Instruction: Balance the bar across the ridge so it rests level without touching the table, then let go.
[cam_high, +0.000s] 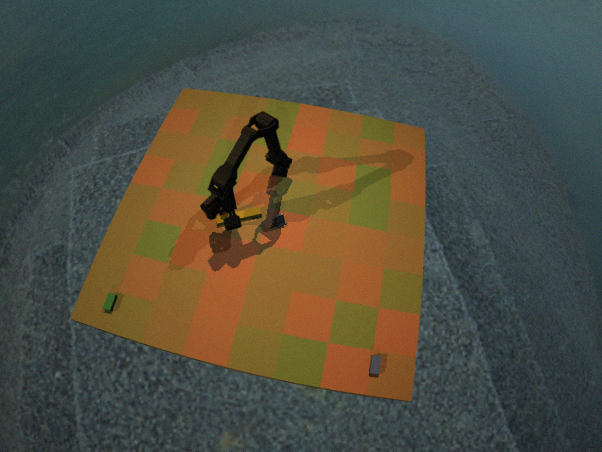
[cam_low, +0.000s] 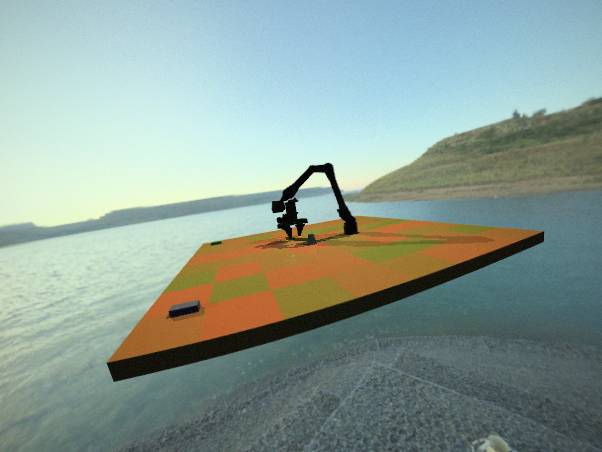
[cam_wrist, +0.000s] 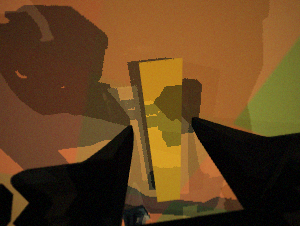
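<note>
yellow bar (cam_high: 250, 215) (cam_low: 299, 238) (cam_wrist: 167, 155) — flat, beside dark ridge (cam_high: 279, 221) (cam_low: 311, 239) (cam_wrist: 136, 215)

In the top view, the ridge (cam_high: 279, 221) (cam_low: 311, 239) (cam_wrist: 136, 216) is placed on the table (cam_high: 295, 272) (cam_low: 240, 272). To the left of the ridge, near it but apart, the bar (cam_high: 251, 215) (cam_low: 301, 238) (cam_wrist: 169, 160) is laid on the table. Above the bar, the gripper (cam_high: 230, 215) (cam_low: 294, 237) (cam_wrist: 163, 123) is held. Behind the ridge, the arm's base (cam_high: 280, 161) (cam_low: 351, 228) is placed. One block (cam_high: 110, 303) (cam_low: 216, 243) is seen well in front and left of the ridge, another block (cam_high: 375, 365) (cam_low: 184, 309) well in front and right.
</note>
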